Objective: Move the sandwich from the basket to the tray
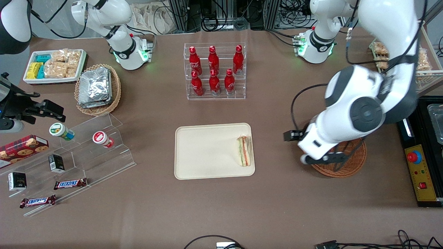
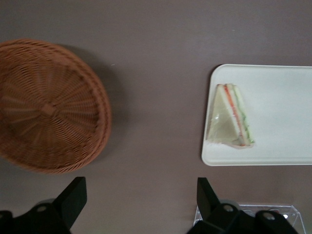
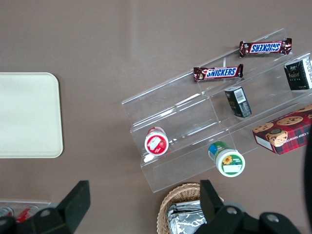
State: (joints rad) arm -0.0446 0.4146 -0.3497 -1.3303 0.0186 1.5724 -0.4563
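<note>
The wrapped wedge sandwich [image 1: 244,151] [image 2: 230,116] lies flat on the cream tray [image 1: 204,148] [image 2: 282,97], at the tray's end nearest the working arm. The reddish-brown wicker basket [image 1: 349,166] [image 2: 48,107] stands beside the tray toward the working arm's end of the table, and the wrist view shows nothing in it. My left gripper [image 1: 327,158] [image 2: 140,187] hangs open above the basket's tray-side rim and the bare tabletop between basket and tray. Nothing is between its widely spread fingers.
A clear rack of red bottles [image 1: 215,71] stands farther from the front camera than the tray. Toward the parked arm's end are a tan basket of foil packets [image 1: 98,88], a white snack bin [image 1: 55,65] and a stepped acrylic stand [image 1: 86,148]. A control box [image 1: 420,173] sits beside the basket.
</note>
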